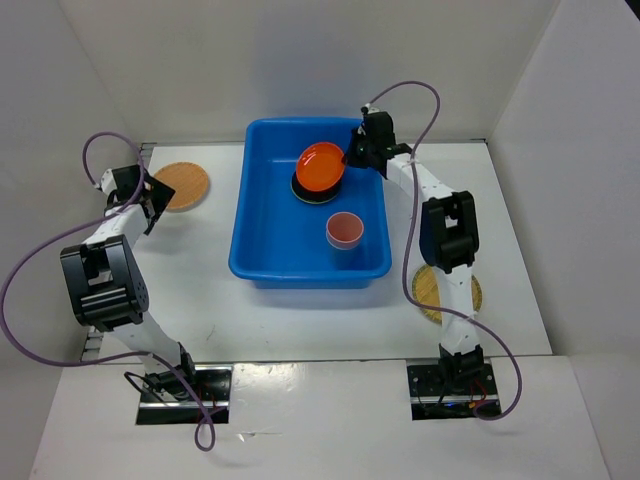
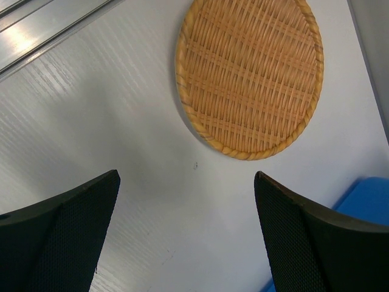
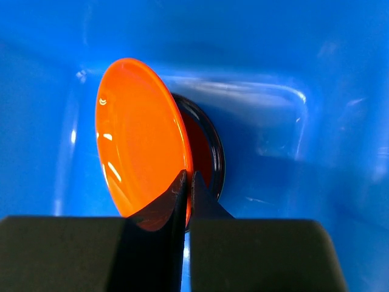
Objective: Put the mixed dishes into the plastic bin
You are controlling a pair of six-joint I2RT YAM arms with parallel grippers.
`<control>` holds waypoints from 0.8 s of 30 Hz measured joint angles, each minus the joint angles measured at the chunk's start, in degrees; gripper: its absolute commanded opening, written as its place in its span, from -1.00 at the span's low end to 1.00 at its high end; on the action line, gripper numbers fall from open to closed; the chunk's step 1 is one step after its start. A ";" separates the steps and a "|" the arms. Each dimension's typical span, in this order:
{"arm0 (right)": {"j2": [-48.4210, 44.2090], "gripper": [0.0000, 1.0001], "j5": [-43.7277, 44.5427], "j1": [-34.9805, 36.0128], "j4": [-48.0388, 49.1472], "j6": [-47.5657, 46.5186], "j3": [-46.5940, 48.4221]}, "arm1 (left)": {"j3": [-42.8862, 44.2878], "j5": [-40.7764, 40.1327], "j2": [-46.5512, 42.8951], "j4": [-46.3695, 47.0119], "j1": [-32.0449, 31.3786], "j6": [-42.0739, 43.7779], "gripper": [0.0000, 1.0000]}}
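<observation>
The blue plastic bin (image 1: 262, 250) stands mid-table. Inside it a black plate (image 1: 303, 194) lies at the far end and a pink cup (image 1: 344, 231) stands nearer. My right gripper (image 1: 352, 157) is shut on the rim of an orange plate (image 1: 320, 167), held tilted just over the black plate (image 3: 216, 152); the orange plate shows left of centre in the right wrist view (image 3: 140, 137). My left gripper (image 1: 152, 195) is open and empty, beside a tan woven plate (image 1: 183, 185) on the table, which shows ahead of the fingers in the left wrist view (image 2: 249, 76). A second tan plate (image 1: 432, 290) lies under the right arm.
White walls close in the table at the back and both sides. A metal rail (image 2: 48, 30) runs along the table's left edge. The bin's corner (image 2: 364, 194) shows to the right of the left gripper.
</observation>
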 measured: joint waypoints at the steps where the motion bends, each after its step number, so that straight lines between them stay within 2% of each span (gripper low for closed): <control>1: 0.42 -1.00 -0.02 0.13 -0.79 -0.22 0.46 | 0.00 0.13 0.15 0.00 0.11 0.00 0.94; 4: 2.27 -0.95 -0.04 0.50 -3.50 -0.79 2.82 | 0.00 0.39 0.31 0.17 0.37 0.00 0.94; 7: 3.10 -0.63 -0.35 0.61 -5.35 -1.25 3.74 | 0.00 0.63 0.35 0.50 0.39 0.02 0.96; 8: 3.26 -0.27 -0.50 0.61 -5.81 -1.36 3.87 | 0.00 0.68 0.37 0.61 0.39 0.02 0.96; 11: 3.43 0.21 -0.55 0.63 -7.06 -1.64 3.91 | 0.00 1.09 0.79 0.92 0.39 0.02 0.96; 12: 3.43 0.48 -0.50 0.68 -7.26 -1.57 3.91 | 0.00 1.25 1.07 0.98 0.39 0.02 0.96; 13: 3.43 0.57 -0.74 0.70 -7.34 -1.29 3.91 | 0.00 1.49 1.33 1.03 0.39 0.02 0.96; 16: 3.32 0.71 0.04 1.29 -7.32 -1.73 4.04 | 0.00 1.88 2.51 1.09 0.39 0.02 0.99; 20: 2.08 0.76 2.40 1.36 -8.41 -1.92 4.11 | 0.00 2.21 3.30 1.70 0.39 -0.11 0.99; 24: -3.76 0.82 5.99 1.36 -9.09 -1.86 4.09 | 0.02 2.54 4.28 3.39 0.39 -0.87 0.96</control>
